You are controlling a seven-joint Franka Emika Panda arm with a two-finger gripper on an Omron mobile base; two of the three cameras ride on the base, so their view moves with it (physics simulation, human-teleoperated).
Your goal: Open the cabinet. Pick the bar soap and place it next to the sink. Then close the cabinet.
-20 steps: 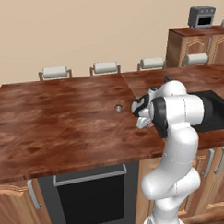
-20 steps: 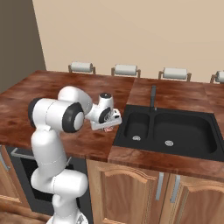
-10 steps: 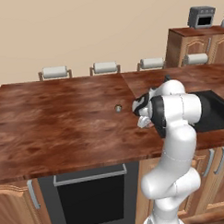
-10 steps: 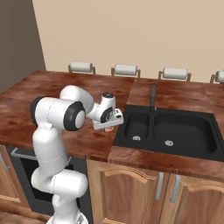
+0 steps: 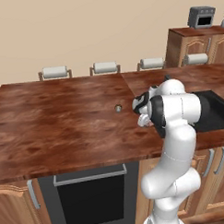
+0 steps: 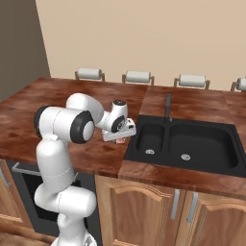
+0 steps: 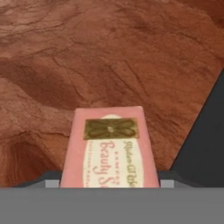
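The bar soap (image 7: pixel 109 153) is a pink block with a gold label, and it sits between my gripper's (image 7: pixel 109 183) two dark fingertips just above the brown counter (image 7: pixel 87 65). The jaws press on both of its sides. In the right base view my gripper (image 6: pixel 122 139) points down over the counter just left of the black sink (image 6: pixel 166 126), with a bit of pink soap (image 6: pixel 120 141) under it. The sink's dark edge (image 7: pixel 205 140) lies to the right of the soap. The arm's white wrist (image 5: pixel 143 108) hangs beside the sink (image 5: pixel 215 110). Wooden cabinet doors are in view below the counter.
Several chairs with white padded backs stand behind the counter. A black faucet (image 6: pixel 167 106) stands behind the sink. An oven front (image 5: pixel 90 198) sits below the counter. A grey toaster (image 5: pixel 201 16) rests on a wooden unit (image 5: pixel 194 45) at the far right.
The hand has eased a little toward the sink and up, with the soap still between the fingers. Nothing else has moved.
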